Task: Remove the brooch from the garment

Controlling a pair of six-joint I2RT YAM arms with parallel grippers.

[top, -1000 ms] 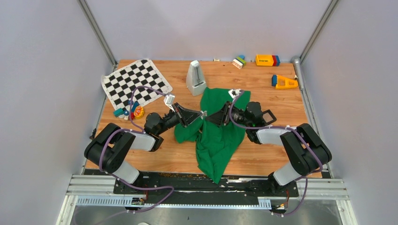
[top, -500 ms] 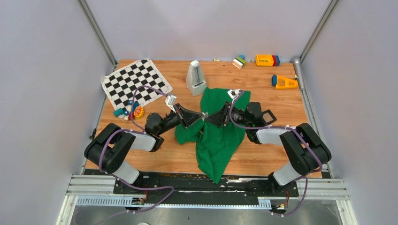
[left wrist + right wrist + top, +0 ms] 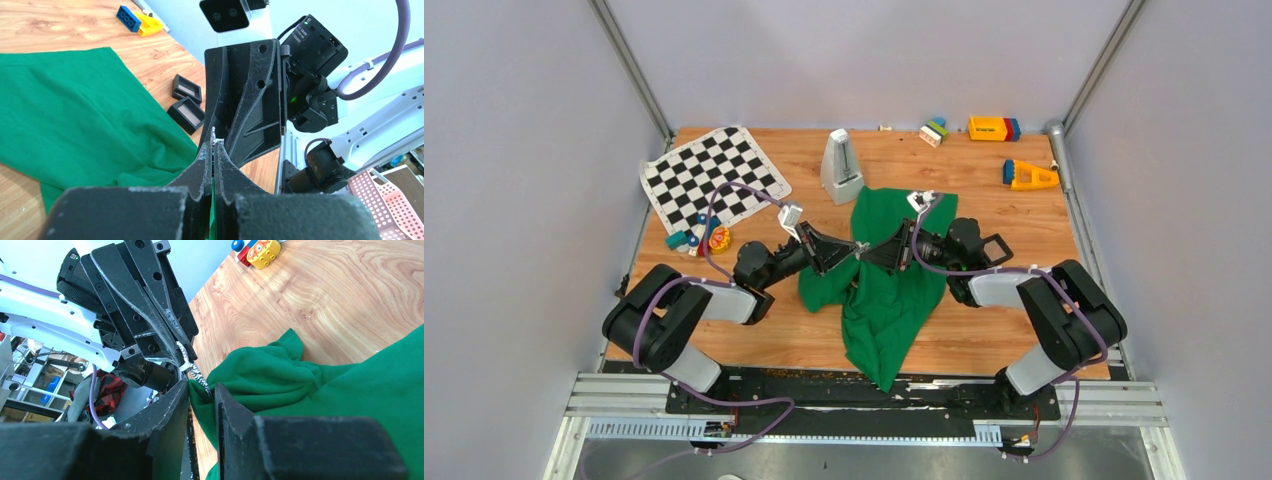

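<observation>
- Above the middle of the green garment (image 3: 886,300), your two grippers meet tip to tip.
- Left gripper (image 3: 213,146): fingers pressed tight together, with a small silvery piece (image 3: 198,379) at their tips.
- Right gripper (image 3: 201,390): fingers a narrow gap apart, with that piece and green cloth between them.
- Whether the piece belongs to the brooch, you cannot tell.

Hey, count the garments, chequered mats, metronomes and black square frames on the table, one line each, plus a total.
Garment: 1
Chequered mat: 1
Metronome: 1
Black frames: 2
Total: 5
</observation>
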